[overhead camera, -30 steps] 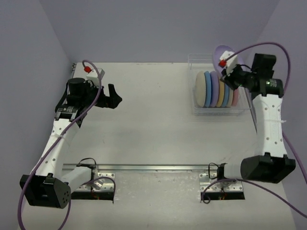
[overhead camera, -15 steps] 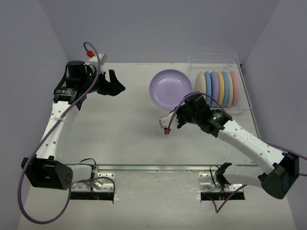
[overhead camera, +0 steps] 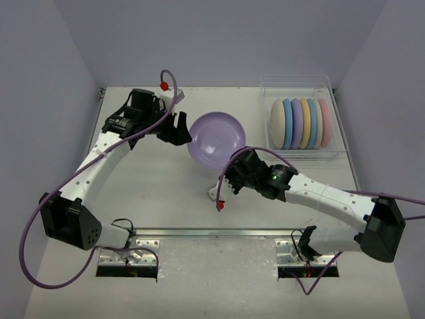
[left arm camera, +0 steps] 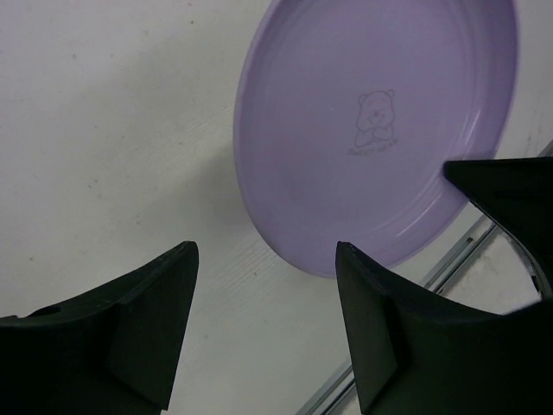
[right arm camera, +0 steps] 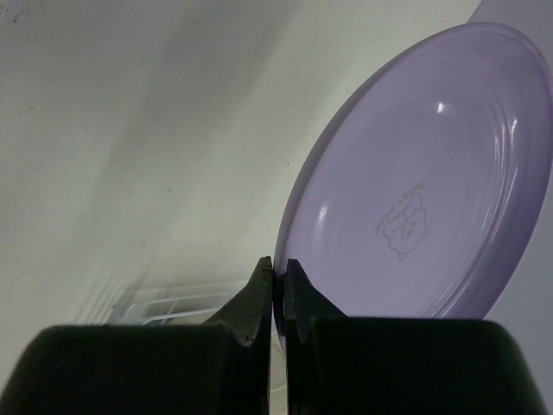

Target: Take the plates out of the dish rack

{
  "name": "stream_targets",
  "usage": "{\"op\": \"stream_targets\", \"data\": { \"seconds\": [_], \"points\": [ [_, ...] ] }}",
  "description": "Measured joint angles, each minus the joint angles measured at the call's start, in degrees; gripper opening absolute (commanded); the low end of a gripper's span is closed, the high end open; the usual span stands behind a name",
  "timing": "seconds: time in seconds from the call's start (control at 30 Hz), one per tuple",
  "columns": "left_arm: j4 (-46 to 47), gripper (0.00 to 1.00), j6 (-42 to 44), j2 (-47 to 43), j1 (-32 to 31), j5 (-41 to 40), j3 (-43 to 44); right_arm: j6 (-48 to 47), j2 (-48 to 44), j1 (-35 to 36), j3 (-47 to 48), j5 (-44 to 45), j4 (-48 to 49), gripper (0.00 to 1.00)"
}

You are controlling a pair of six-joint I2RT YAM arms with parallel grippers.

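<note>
My right gripper (overhead camera: 230, 171) is shut on the rim of a lavender plate (overhead camera: 215, 140) and holds it over the middle of the table; its jaws pinch the plate's edge in the right wrist view (right arm camera: 278, 275). The plate (right arm camera: 432, 190) has a small bear drawing. My left gripper (overhead camera: 180, 131) is open and empty just left of the plate, which fills the top of the left wrist view (left arm camera: 371, 130). The clear dish rack (overhead camera: 335, 126) at the back right holds several upright plates (overhead camera: 300, 123) in cream, blue, lavender, yellow and pink.
A metal rail runs along the near edge between the arm bases. Grey walls close in the table on the left, back and right. A rail also shows under the plate in the left wrist view (left arm camera: 471, 251).
My right arm carried the lavender plate from the rack leftward to the middle of the table. My left arm swung right toward the plate and now sits beside its left edge.
</note>
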Motion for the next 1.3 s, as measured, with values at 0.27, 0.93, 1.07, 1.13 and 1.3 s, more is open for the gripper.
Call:
{"op": "stream_targets", "data": {
  "seconds": [0.27,0.93,1.07,1.13,1.3],
  "points": [
    [-0.3,0.44,0.8,3.9,0.2,-2.4,0.0,0.0,0.1,2.2,0.0,0.9,0.3,0.0],
    [2.1,0.0,0.5,5.7,-0.2,-0.2,-0.1,1.5,1.3,3.1,-0.6,1.0,3.4,0.15],
    [3.3,0.0,-0.4,6.7,0.3,0.0,-0.2,1.8,1.3,3.2,-1.1,1.1,5.0,0.36],
    [3.5,0.0,-1.1,7.6,1.3,1.0,-0.2,2.3,1.3,3.2,-1.1,1.2,6.1,0.5],
    [3.6,0.0,-2.2,10.0,5.5,2.9,-0.2,4.8,1.3,2.5,-1.2,1.6,8.7,0.96]
  ]
}}
